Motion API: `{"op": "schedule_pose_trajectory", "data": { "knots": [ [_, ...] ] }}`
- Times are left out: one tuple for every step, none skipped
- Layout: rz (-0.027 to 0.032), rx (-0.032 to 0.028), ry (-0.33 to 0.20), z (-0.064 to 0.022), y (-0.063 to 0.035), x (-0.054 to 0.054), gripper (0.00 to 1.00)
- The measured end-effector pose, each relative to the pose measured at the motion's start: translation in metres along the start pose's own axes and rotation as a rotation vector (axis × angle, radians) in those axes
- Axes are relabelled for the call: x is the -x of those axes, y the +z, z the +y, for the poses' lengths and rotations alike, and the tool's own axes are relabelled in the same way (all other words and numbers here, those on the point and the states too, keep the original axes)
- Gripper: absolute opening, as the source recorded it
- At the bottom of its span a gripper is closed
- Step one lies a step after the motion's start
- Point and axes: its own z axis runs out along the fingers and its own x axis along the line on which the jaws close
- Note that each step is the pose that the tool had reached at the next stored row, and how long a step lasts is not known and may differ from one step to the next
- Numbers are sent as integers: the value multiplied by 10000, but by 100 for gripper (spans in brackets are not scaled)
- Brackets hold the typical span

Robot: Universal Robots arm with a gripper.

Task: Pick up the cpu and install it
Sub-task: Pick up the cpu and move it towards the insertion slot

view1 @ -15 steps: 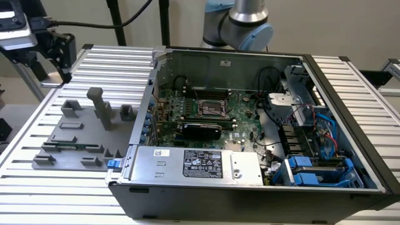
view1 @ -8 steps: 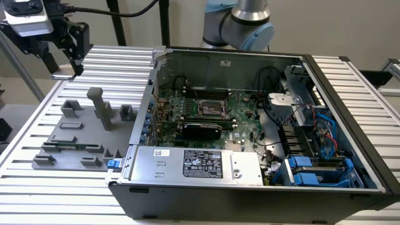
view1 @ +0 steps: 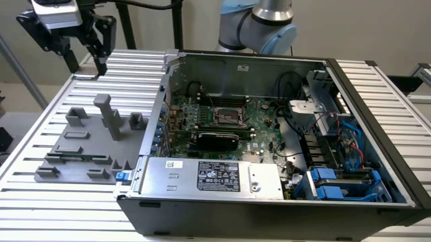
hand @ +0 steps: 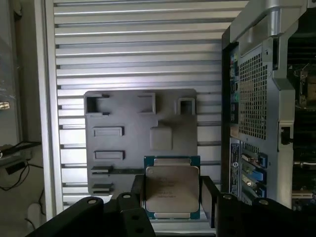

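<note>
Two fingers [hand: 211,200] of the gripper [hand: 173,196] pinch the chip [hand: 172,187] by opposite edges, probably so it sits level for the socket [view1: 227,117].

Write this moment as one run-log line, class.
gripper: shut on cpu | position: held over slatted table, near grey tray | socket: not yet filled, computer case open

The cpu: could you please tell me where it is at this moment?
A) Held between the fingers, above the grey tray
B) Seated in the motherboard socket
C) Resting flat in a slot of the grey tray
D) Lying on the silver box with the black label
A: in the wrist view the cpu sits clamped between the dark fingers, close to the camera, with the grey tray lying well beyond it.
</note>
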Motion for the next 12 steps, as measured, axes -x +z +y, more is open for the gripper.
{"op": "schedule_pose_trajectory", "data": {
  "knots": [
    [0, 0, 0, 3, -9, 46, 55],
    [0, 0, 0, 5, -16, 91, 55],
    [1, 0, 0, 8, -22, 136, 55],
    [1, 0, 0, 10, -26, 181, 55],
    [1, 1, 1, 13, -29, 228, 55],
    [1, 1, 0, 15, -32, 275, 55],
    [1, 0, -1, 17, -34, 317, 55],
    [0, 0, 0, 20, -36, 364, 55],
    [1, 0, 1, 22, -39, 409, 55],
    [1, 0, 1, 25, -41, 454, 55],
    [1, 0, 0, 27, -44, 499, 55],
    [1, 0, -1, 30, -46, 545, 55]
  ]
}}
